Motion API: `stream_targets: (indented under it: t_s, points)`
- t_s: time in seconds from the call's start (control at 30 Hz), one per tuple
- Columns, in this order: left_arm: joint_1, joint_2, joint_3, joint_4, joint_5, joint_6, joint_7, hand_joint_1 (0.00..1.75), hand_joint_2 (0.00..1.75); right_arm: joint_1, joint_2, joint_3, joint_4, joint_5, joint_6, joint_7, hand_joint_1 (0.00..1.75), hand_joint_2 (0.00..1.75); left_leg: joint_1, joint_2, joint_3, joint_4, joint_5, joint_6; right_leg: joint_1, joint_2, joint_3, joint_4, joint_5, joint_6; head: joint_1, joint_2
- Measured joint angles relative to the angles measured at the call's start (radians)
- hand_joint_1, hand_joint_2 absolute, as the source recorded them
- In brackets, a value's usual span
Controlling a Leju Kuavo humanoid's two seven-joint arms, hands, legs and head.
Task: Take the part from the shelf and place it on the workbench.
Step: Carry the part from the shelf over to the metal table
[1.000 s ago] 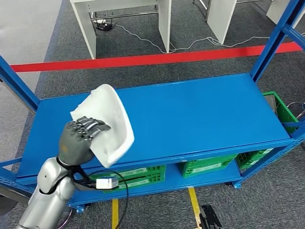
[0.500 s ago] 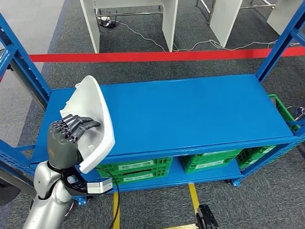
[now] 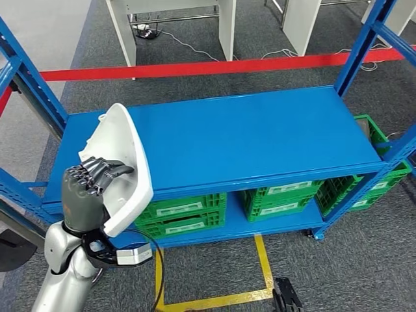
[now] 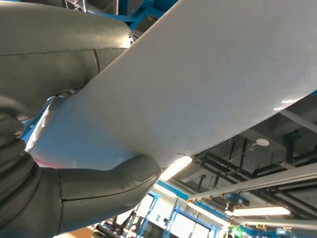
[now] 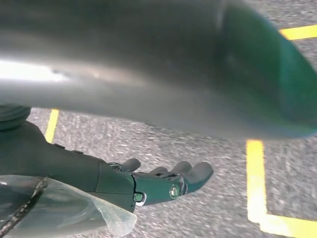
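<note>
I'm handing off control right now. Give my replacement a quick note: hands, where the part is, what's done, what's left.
Left hand grips the white part, lifted clear of the blue shelf at its left end.
Right hand holds nothing, fingers apart, hanging over grey floor with yellow tape lines.
Done: part picked off the shelf.
Left: carry it to the workbench and set it down.

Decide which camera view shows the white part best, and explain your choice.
The head view: it shows the whole white part, its curved shell shape, held by the left hand over the blue shelf. The left wrist view shows just a broad white surface between thumb and fingers. The right wrist view shows floor.
</note>
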Motion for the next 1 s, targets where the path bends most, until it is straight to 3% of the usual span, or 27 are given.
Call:
stream_targets:
  t_s: [0.03,0.07,0.1,0.17,0.23,0.3,0.37,0.4,0.43,0.5,0.53,0.57,0.6,0.67,0.73,0.77,0.8,0.87,0.9,0.93,1.0]
  points:
    - [0.001,0.000,0.001,0.000,0.000,0.000,0.000,1.75,1.75,0.001,0.000,0.000,0.000,0.000,0.000,0.000,0.00,0.00,0.001,0.000,-0.003,0.053,-0.022,-0.003,0.000,-0.001,-0.014,0.001,0.010,0.001,0.000,0.000]
    - [0.003,0.000,0.001,0.000,0.000,0.000,0.000,1.75,1.75,0.001,0.000,0.000,0.001,0.000,0.000,0.000,0.00,0.00,0.002,0.000,0.008,0.075,-0.022,-0.003,0.000,-0.001,-0.028,0.003,0.019,0.002,0.000,0.000]
    - [0.004,0.000,0.001,0.000,0.000,0.000,0.000,1.75,1.75,0.001,0.000,0.000,0.001,0.000,0.000,0.000,0.00,0.00,0.003,0.000,0.036,0.058,-0.004,-0.003,0.000,-0.002,-0.041,0.005,0.027,0.004,0.000,0.000]
    - [0.004,0.000,0.001,-0.001,0.000,0.000,0.000,1.75,1.75,0.001,0.000,0.000,0.002,0.000,0.000,0.000,0.00,0.00,0.003,0.000,0.135,-0.068,0.038,0.005,0.001,-0.001,-0.060,0.009,0.041,0.010,0.000,0.000]
    - [0.003,-0.001,0.001,-0.004,0.000,0.000,0.000,1.75,1.75,0.000,0.000,0.000,0.002,0.000,0.000,0.000,0.00,0.00,0.000,-0.001,0.223,-0.202,0.042,0.015,0.002,0.000,-0.071,0.012,0.055,0.021,0.000,0.000]
    - [0.002,-0.001,0.002,-0.006,0.000,0.000,0.000,1.75,1.75,0.001,0.000,0.000,0.002,0.000,0.000,-0.001,0.00,0.00,-0.006,-0.001,0.244,-0.247,0.034,0.025,0.002,0.000,-0.076,0.011,0.070,0.034,0.001,0.000]
    - [0.002,-0.002,0.002,-0.007,0.000,0.000,0.000,1.75,1.75,0.001,0.000,0.000,0.002,0.000,0.000,-0.001,0.00,0.00,-0.005,0.001,0.233,-0.251,0.050,0.040,-0.001,0.000,-0.083,0.013,0.071,0.046,0.001,0.000]
    - [0.001,-0.003,0.002,-0.007,0.000,0.000,0.000,1.75,1.75,0.001,0.000,0.000,0.002,0.000,0.000,0.000,0.00,0.00,-0.004,0.003,0.225,-0.254,0.061,0.048,-0.002,0.001,-0.093,0.029,0.050,0.050,0.002,0.000]
    - [0.001,-0.004,0.003,-0.007,0.000,0.000,0.000,1.75,1.75,0.001,0.000,0.000,0.002,0.000,0.000,0.000,0.00,0.00,-0.002,0.005,0.214,-0.257,0.073,0.056,-0.003,0.003,-0.110,0.065,0.011,0.054,0.003,0.000]
    - [0.002,-0.005,0.003,-0.007,0.000,0.000,0.000,1.75,1.75,0.001,0.000,0.000,0.002,0.000,0.000,0.000,0.00,0.00,-0.004,0.006,0.185,-0.256,0.096,0.064,-0.004,0.003,-0.154,0.194,-0.084,0.060,0.004,0.000]
    - [0.003,-0.005,0.003,-0.007,0.000,0.000,0.000,1.75,1.75,0.001,0.000,0.001,0.002,0.000,0.001,0.000,0.00,0.00,-0.005,0.006,0.168,-0.254,0.107,0.064,-0.004,0.003,-0.169,0.259,-0.114,0.062,0.004,0.000]
    - [0.003,-0.005,0.003,-0.007,-0.001,0.000,0.000,1.75,1.75,0.001,0.000,0.001,0.002,0.000,0.001,0.000,0.00,0.00,-0.006,0.006,0.153,-0.253,0.118,0.064,-0.004,0.003,-0.172,0.301,-0.119,0.064,0.004,0.000]
    - [0.004,-0.005,0.003,-0.007,-0.001,0.000,0.000,1.75,1.75,0.001,0.000,0.001,0.002,0.000,0.001,0.000,0.00,0.00,-0.007,0.006,0.138,-0.251,0.128,0.062,-0.004,0.003,-0.159,0.311,-0.105,0.064,0.004,0.000]
    - [0.005,-0.004,0.003,-0.007,0.018,-0.002,0.011,1.75,1.75,0.001,0.000,0.001,0.003,-0.001,-0.001,-0.004,0.00,0.00,-0.008,0.006,0.111,-0.244,0.146,0.057,-0.004,0.003,-0.077,0.220,-0.049,0.060,0.004,0.000]
    - [0.007,0.007,-0.014,-0.007,0.106,-0.005,0.061,1.75,1.75,-0.001,0.000,0.000,0.003,-0.006,-0.008,-0.017,0.00,0.00,-0.010,0.006,0.090,-0.234,0.160,0.048,-0.002,0.004,0.030,0.069,-0.044,0.055,0.004,0.000]
    - [0.009,0.017,-0.031,-0.007,0.162,-0.007,0.100,1.75,1.75,0.000,0.000,0.000,0.003,-0.010,-0.012,-0.025,0.00,0.00,-0.011,0.007,0.085,-0.231,0.167,0.043,0.000,0.004,0.058,0.019,-0.055,0.052,0.003,0.000]
    - [0.011,0.029,-0.051,-0.008,0.205,-0.007,0.134,1.75,1.75,0.002,0.000,0.000,0.003,-0.012,-0.015,-0.031,0.00,0.00,-0.011,0.007,0.081,-0.230,0.175,0.038,0.002,0.004,0.070,-0.007,-0.066,0.048,0.002,0.000]
    - [0.018,0.050,-0.090,-0.012,0.234,-0.005,0.175,1.75,1.75,0.009,0.000,0.000,0.003,-0.015,-0.017,-0.037,0.00,0.00,-0.008,0.006,0.078,-0.229,0.188,0.027,0.004,0.002,0.060,-0.011,-0.058,0.033,0.003,0.000]
    - [0.023,0.059,-0.105,-0.015,0.233,-0.005,0.181,1.75,1.75,0.011,0.000,0.000,0.003,-0.016,-0.017,-0.038,0.00,0.00,-0.007,0.005,0.073,-0.221,0.177,0.021,0.004,0.000,0.054,-0.011,-0.049,0.023,0.003,0.000]
    - [0.026,0.067,-0.117,-0.017,0.233,-0.005,0.185,1.75,1.75,0.012,0.000,0.000,0.003,-0.016,-0.017,-0.038,0.00,0.00,-0.005,0.005,0.065,-0.198,0.146,0.015,0.002,-0.003,0.046,-0.012,-0.039,0.013,0.002,0.000]
    - [0.028,0.081,-0.132,-0.018,0.234,-0.005,0.190,1.75,1.75,0.011,0.000,-0.001,0.004,-0.017,-0.017,-0.039,0.00,0.00,-0.002,0.004,0.038,-0.094,0.038,0.004,0.002,-0.005,0.025,-0.012,-0.016,0.002,-0.001,0.000]
